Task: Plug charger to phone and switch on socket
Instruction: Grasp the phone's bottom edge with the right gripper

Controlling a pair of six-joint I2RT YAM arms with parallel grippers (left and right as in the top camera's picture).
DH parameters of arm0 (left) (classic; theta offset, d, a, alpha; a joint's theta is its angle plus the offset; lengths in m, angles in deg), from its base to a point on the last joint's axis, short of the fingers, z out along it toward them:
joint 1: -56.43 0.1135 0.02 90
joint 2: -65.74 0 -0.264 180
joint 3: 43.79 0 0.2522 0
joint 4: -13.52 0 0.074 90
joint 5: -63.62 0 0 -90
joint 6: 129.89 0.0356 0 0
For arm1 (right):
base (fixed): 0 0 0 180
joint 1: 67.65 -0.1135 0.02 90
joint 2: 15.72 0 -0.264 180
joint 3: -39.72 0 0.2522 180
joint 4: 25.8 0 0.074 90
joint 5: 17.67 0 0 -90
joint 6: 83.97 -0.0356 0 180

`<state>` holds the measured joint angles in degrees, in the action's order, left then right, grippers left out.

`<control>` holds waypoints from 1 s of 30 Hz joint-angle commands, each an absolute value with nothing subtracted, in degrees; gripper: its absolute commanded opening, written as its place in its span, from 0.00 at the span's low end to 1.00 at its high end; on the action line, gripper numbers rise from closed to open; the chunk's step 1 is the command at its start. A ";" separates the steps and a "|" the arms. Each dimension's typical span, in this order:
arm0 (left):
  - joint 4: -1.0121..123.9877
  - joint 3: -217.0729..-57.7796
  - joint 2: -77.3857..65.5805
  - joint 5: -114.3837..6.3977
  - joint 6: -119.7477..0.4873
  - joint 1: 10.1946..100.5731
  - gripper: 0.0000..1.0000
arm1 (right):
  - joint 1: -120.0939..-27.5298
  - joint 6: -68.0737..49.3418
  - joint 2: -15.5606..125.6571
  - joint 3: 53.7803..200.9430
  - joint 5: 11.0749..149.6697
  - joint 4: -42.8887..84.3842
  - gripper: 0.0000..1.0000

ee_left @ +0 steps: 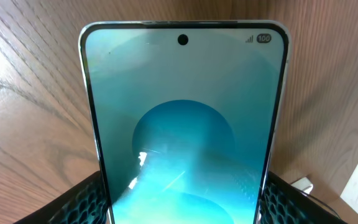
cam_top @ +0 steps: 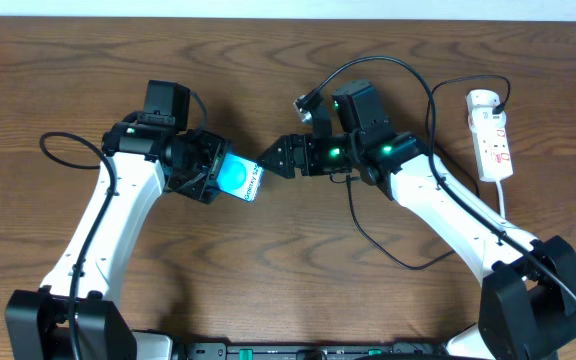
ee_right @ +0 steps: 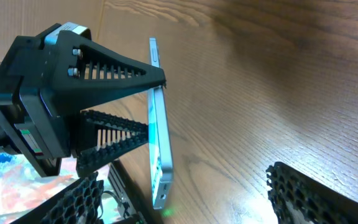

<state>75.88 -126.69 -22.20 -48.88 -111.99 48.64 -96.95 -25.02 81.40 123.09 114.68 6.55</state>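
Centrally over the wooden table [cam_top: 48, 60], your left gripper [cam_top: 218, 172] clamps the phone [ee_left: 185, 124] by its long edges. The screen is lit turquoise, and the phone is lifted off the wood. Its lower end points at your right gripper [cam_top: 266, 160], which stands just beside that end with jaws spread wide and nothing visible between them. The left wrist view cuts off the phone's lower end at the bottom of the frame, so you cannot see a port. The charger [cam_top: 408, 267] shows only as a thin black cable looping on the table beneath the right arm (its plug tip is lost among the arm's dark parts). The socket [cam_top: 490, 135] lies at the far right, well apart from both grippers. Its switches are too small to read.
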 commanded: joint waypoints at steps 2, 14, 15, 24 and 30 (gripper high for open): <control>75.51 -127.59 -22.15 -49.97 -113.78 47.44 0.08 | -98.11 -25.69 81.90 124.05 113.32 6.60 0.83; 74.07 -127.59 -22.15 -51.37 -115.05 46.32 0.07 | -99.61 -25.67 81.90 124.05 112.88 6.55 0.73; 74.02 -127.59 -22.15 -51.65 -115.25 46.30 0.07 | -99.70 -25.69 81.90 124.05 112.91 6.57 0.73; 73.21 -127.59 -22.15 -53.71 -115.22 46.30 0.07 | -101.32 -26.15 81.90 124.05 111.73 6.60 0.71; 73.02 -127.59 -22.15 -54.47 -115.22 46.11 0.07 | -101.78 -26.33 81.90 124.05 111.20 6.60 0.59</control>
<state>73.30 -126.69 -22.20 -53.14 -114.90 46.43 -101.34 -25.85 81.40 123.07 111.84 6.53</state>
